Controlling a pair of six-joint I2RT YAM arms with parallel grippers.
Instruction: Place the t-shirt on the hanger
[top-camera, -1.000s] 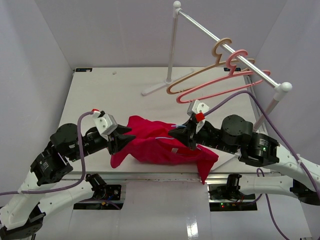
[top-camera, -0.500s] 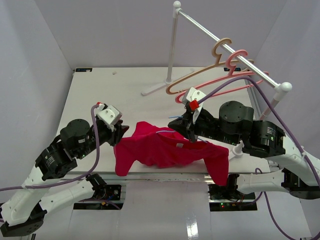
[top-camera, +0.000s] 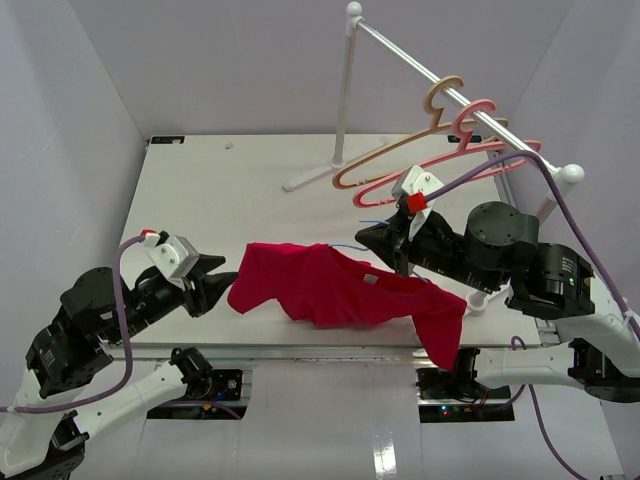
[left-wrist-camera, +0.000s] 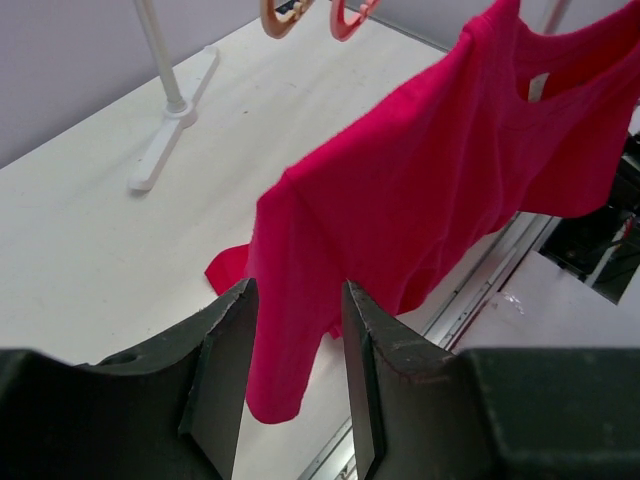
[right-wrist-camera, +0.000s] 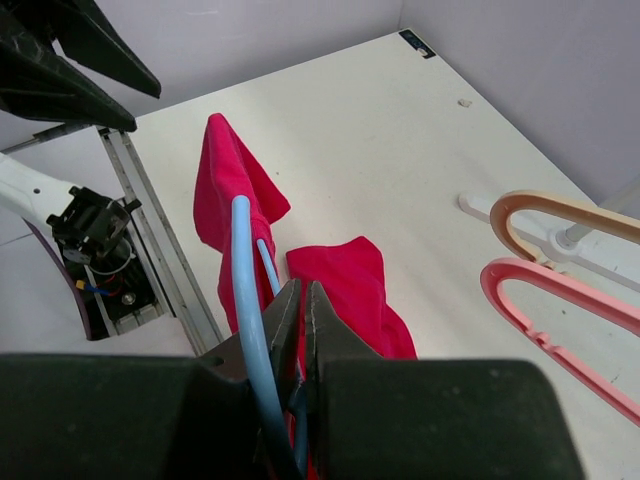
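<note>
1. Jaws of your left gripper (top-camera: 220, 284) stood apart with nothing between them, just beside one drooping sleeve of the t-shirt (top-camera: 335, 290).
2. You had the t-shirt hanging in the air over the near edge of the table (top-camera: 220, 190). Its pale neck label (top-camera: 371, 280) faced up, and the other sleeve sagged past the table edge.
3. Your right gripper (right-wrist-camera: 303, 292) was clamped shut on the light-blue hanger (right-wrist-camera: 243, 260), whose thin wire ran from the fingers in under the red cloth.
4. Farther back, the tan hanger (top-camera: 400, 150) and the pink hanger (top-camera: 440, 172) hung side by side on the white rack rail (top-camera: 420, 68), well apart from the shirt.
</note>
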